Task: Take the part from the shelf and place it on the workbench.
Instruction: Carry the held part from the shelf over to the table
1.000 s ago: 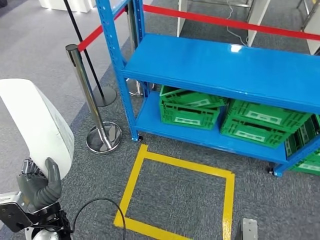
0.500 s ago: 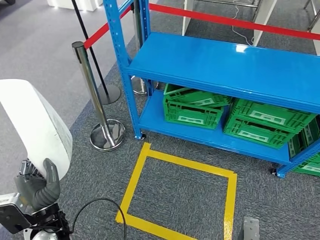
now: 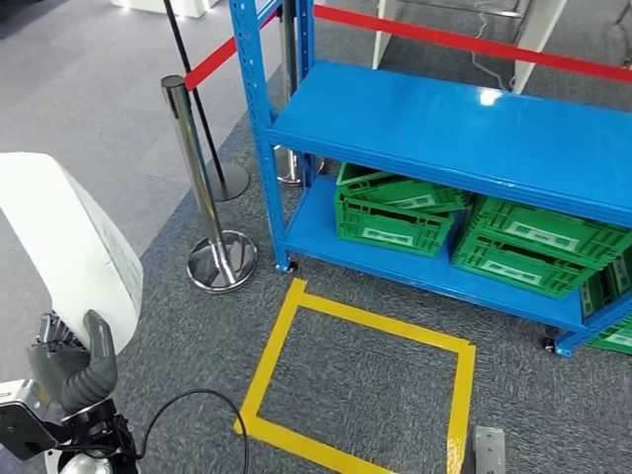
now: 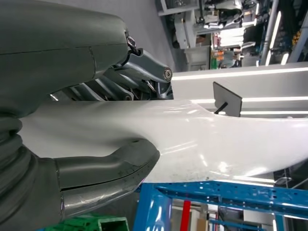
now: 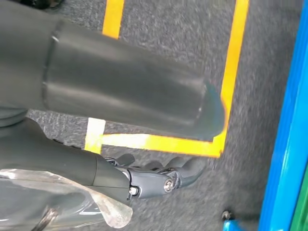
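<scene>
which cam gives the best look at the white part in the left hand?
Head view: the white part shows its curved outline, with the left hand gripping its lower edge. Left wrist view shows a close glossy stretch of it clamped between thumb and fingers. Right wrist view looks at yellow floor tape.

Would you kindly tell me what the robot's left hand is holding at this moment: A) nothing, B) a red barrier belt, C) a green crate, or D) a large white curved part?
D: the left hand grips the white curved part, its thumb pressed against the part's surface in the left wrist view.
</scene>
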Available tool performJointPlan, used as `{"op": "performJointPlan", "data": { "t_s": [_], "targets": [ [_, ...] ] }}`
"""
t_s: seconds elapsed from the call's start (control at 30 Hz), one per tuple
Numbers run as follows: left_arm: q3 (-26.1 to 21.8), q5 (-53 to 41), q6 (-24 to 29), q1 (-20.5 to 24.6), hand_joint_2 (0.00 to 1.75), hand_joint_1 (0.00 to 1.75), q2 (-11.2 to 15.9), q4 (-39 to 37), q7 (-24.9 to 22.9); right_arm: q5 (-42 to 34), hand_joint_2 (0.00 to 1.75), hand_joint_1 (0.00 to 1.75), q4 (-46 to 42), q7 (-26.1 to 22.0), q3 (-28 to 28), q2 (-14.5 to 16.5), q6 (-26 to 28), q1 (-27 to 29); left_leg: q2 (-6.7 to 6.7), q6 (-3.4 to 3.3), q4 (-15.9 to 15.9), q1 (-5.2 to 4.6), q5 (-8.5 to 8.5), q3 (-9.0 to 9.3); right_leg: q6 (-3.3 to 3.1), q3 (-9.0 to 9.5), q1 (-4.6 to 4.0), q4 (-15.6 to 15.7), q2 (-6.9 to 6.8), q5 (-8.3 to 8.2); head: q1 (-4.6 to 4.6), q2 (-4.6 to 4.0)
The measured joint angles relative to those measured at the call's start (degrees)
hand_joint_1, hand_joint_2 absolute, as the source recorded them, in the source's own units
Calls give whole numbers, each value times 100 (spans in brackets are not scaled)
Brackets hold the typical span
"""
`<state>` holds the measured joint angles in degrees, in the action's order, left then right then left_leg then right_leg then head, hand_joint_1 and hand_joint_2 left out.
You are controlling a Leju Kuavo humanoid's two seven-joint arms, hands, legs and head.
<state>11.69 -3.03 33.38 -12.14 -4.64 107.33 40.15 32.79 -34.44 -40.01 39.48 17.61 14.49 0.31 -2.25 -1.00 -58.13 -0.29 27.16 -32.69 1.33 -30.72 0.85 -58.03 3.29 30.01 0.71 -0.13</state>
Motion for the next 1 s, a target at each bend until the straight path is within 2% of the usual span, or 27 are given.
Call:
{"op": "performJointPlan", "data": {
  "t_s": [0.07,0.13,0.17,0.23,0.27,0.3,0.33,0.37,0.43,0.47,0.5,0.57,0.6,0.63,0.7,0.73,0.77,0.8,0.83,0.87,0.9,0.93,0.97,1.0],
  "targets": [
    [-1,1,-5,-1,175,175,4,9,0,21,0,0,0,-1,-55,1,-2,10,-75,61,-12,15,-19,-35,-43,2,4,22,-102,-17,2,0],
    [-2,1,-7,2,175,175,11,19,0,27,0,0,-1,-3,-101,1,-1,4,-12,131,-218,19,127,-129,-108,15,29,50,-222,-39,-22,0],
    [-2,2,-7,5,175,175,16,23,0,28,0,0,-1,-4,-120,1,-1,4,54,168,-485,28,288,-245,-130,20,38,58,-287,-43,-36,0],
    [-2,6,-9,7,175,175,23,25,0,31,0,0,-1,-4,-139,1,-2,11,137,233,-1247,53,646,-579,-151,15,36,55,-423,-36,-55,0],
    [-2,9,-11,2,175,175,27,25,0,35,0,0,-1,-3,-148,1,-1,14,148,253,-1524,67,730,-695,-153,15,36,54,-490,-32,-54,0],
    [-3,12,-14,-1,175,175,32,25,0,40,0,0,-1,-3,-161,1,-1,14,158,263,-1608,78,704,-723,-154,16,36,53,-556,-28,-55,0],
    [-3,14,-15,-2,175,175,36,27,0,46,0,0,-1,-3,-183,1,0,14,177,262,-1453,85,567,-636,-150,25,35,52,-615,-23,-55,0],
    [-4,15,-15,-2,175,175,42,30,0,49,0,0,-1,-3,-212,1,0,13,232,250,-1107,85,362,-459,-142,40,35,53,-670,-15,-55,0],
    [-6,14,-15,10,175,175,49,45,0,49,0,0,-1,-4,-273,1,0,12,484,195,-336,40,72,-79,-107,65,18,49,-773,8,-56,0],
    [-7,11,-14,20,175,175,52,53,0,48,0,0,-1,-4,-293,1,0,13,588,160,-105,13,21,22,-82,68,4,48,-824,17,-54,0],
    [-8,7,-11,24,175,175,55,60,0,47,0,0,-1,-4,-309,1,0,13,636,128,-6,-15,30,50,-56,68,-10,48,-882,23,-49,0],
    [-17,-2,-4,14,175,175,58,69,0,45,0,0,-1,-3,-350,1,0,8,538,61,27,-21,16,21,4,76,-17,60,-976,35,-40,0],
    [-25,-5,1,7,175,175,60,78,2,45,0,0,-1,-4,-374,1,-1,2,476,25,49,-10,-3,18,34,65,-10,33,-918,77,-35,0],
    [-32,-7,3,11,175,175,60,86,3,45,0,0,-1,-5,-392,1,-1,-3,419,-15,71,5,-24,18,57,14,-2,-82,-794,171,-27,0],
    [-40,-9,3,25,175,175,58,100,6,44,0,0,1,-7,-402,0,-2,7,297,-73,91,22,-51,11,75,-276,9,-704,-474,513,-4,0],
    [-42,-9,3,27,175,175,56,101,5,42,0,0,1,-7,-401,-1,-2,21,227,-87,90,19,-56,4,73,-476,8,-1121,-392,686,2,0],
    [-44,-9,2,22,175,175,55,101,4,39,0,0,1,-5,-401,-1,-2,39,151,-93,89,13,-58,3,73,-651,6,-1459,-357,786,6,0],
    [-46,-8,2,17,175,175,55,101,4,36,0,0,1,-4,-400,-2,-2,52,73,-95,86,9,-59,4,70,-746,4,-1611,-343,772,5,0],
    [-49,-8,2,14,175,175,55,101,4,34,0,0,1,-3,-400,-2,-2,61,-11,-94,81,7,-59,7,64,-732,5,-1523,-332,636,5,0],
    [-52,-7,2,12,175,175,55,101,4,34,0,0,1,-3,-401,-3,-2,64,-97,-90,69,9,-56,10,55,-613,9,-1216,-298,411,6,0],
    [-54,-7,2,12,175,175,55,101,4,33,0,0,1,-3,-401,-7,-2,63,-176,-79,51,14,-50,7,45,-443,20,-816,-186,196,7,0],
    [-57,-7,2,16,175,175,55,102,4,33,0,0,2,-4,-402,-11,-2,63,-254,-59,17,11,-40,-13,37,-283,42,-440,-19,48,5,0],
    [-61,-6,2,21,175,175,55,102,4,32,0,0,3,-3,-403,-15,-3,66,-325,-31,-13,14,-39,-44,30,-164,58,-195,124,-21,3,0],
    [-64,-6,3,23,175,175,55,103,3,32,0,0,5,-2,-406,-17,-4,71,-393,2,-34,23,-45,-81,22,-107,64,-89,225,-17,1,0]
  ]
}}
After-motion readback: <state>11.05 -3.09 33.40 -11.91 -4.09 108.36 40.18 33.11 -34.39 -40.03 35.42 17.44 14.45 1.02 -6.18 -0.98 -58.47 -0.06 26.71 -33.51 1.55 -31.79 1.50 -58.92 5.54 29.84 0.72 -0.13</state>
